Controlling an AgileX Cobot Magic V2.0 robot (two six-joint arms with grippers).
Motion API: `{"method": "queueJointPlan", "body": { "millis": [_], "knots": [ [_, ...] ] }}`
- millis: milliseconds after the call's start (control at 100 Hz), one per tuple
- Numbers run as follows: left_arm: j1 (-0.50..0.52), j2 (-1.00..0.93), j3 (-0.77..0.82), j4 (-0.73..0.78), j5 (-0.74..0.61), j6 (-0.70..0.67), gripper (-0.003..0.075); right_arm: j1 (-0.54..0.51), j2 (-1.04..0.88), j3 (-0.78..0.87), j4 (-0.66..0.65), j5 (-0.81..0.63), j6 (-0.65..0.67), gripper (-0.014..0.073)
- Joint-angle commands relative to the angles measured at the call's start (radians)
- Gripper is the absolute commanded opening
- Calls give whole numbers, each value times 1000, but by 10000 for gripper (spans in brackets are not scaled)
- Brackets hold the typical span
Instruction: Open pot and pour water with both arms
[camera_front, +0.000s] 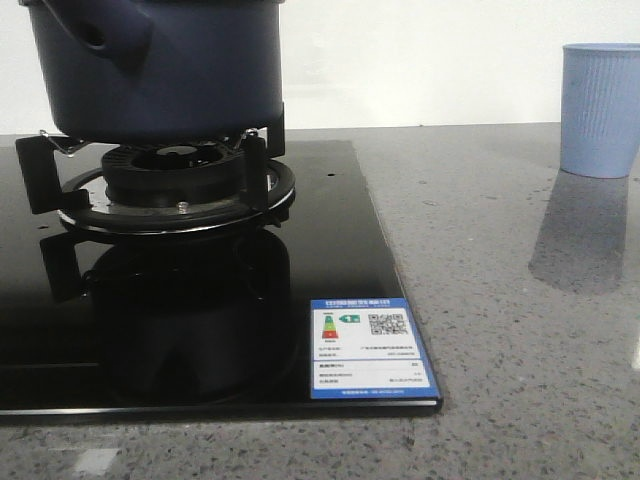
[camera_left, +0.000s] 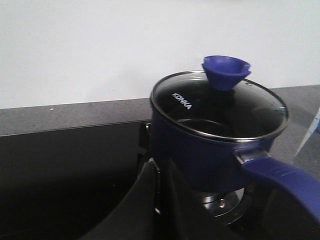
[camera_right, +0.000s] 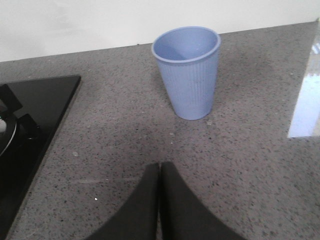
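Here the speckled grey stone tabletop (camera_front: 520, 330) carries everything, and on it lies one glossy black glass hob (camera_front: 200, 330) with a single round black burner ring and its pan supports (camera_front: 175, 190). One blue-and-white energy label sticker (camera_front: 368, 348) sits on the hob's near right corner.

The large dark navy-blue round pot (camera_left: 200, 150) stands on the burner supports, ahead of the left pincer (camera_left: 159, 200) and slightly to its side, not touched by it. One clear glass lid with a metal rim (camera_left: 220, 107) is on the pot, topped by one blue funnel-shaped knob (camera_left: 226, 71); the lid bears white lettering. One long blue handle (camera_left: 285, 180) juts from the pot's side toward the camera, passing beside the left pincer. In the front view the same handle (camera_front: 100, 38) shows foreshortened, with a hole near its tip.

One light blue ribbed plastic cup (camera_right: 187, 70) stands upright and open on the bare tabletop, straight ahead of the right pincer (camera_right: 160, 200) and well apart from it, with nothing between them. The hob's corner lies off to that pincer's side.

Two pincers show, one per wrist view. Each has its two dark fingers (camera_right: 145, 205) pressed together with no gap and nothing held. The left one hangs over the hob, the right one over the tabletop.
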Motion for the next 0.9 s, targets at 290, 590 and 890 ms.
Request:
{"method": "queueJointPlan", "body": {
  "millis": [290, 590, 890],
  "knots": [
    [-252, 209, -110, -54, -276, 17, 440, 35, 68, -73, 14, -65, -15, 470],
    [-360, 463, -171, -31, -472, 17, 512, 35, 68, -73, 14, -63, -15, 591],
    [-360, 687, -315, -31, -527, 17, 518, 35, 68, -73, 20, -58, -15, 591]
  ]
}}
